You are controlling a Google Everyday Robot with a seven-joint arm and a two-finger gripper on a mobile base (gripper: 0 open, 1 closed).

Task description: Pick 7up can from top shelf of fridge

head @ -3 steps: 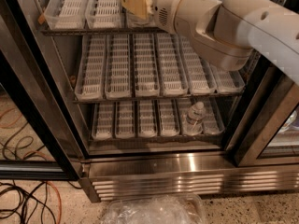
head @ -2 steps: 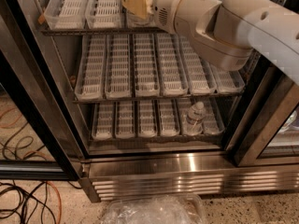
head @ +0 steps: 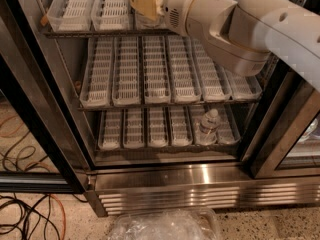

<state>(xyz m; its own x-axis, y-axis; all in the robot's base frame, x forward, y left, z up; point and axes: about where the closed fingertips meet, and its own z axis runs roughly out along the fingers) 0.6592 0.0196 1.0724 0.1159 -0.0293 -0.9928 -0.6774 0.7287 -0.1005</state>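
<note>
Three wire shelves sit inside the fridge (head: 175, 176), each lined with white slotted trays (head: 127, 69); the top shelf (head: 75, 9) is cut off by the upper edge of the view, so only its front part shows.

The gripper (head: 146, 4) is up at that top shelf, about the third tray from the left; it is the yellowish tip of the big white arm (head: 240, 29); the arm comes in from the right and hides much of the right side of the top shelf and a bit of the middle shelf (head: 150, 104).

The 7up can (head: 148, 21) is hard to make out; a small pale round thing shows just under the gripper, on the top shelf; most of it is hidden, and no letters can be read on it; I cannot tell if the gripper is squeezing the can or loose around it.

A small clear water bottle (head: 207, 125) stands on the bottom shelf (head: 135, 145), toward the right.

A black door frame (head: 272, 139) stands at the left; dark cables (head: 22, 219) lie on the floor at the left; some crinkly clear plastic (head: 165, 226) lies in front of the fridge, cut off by the lower edge.
</note>
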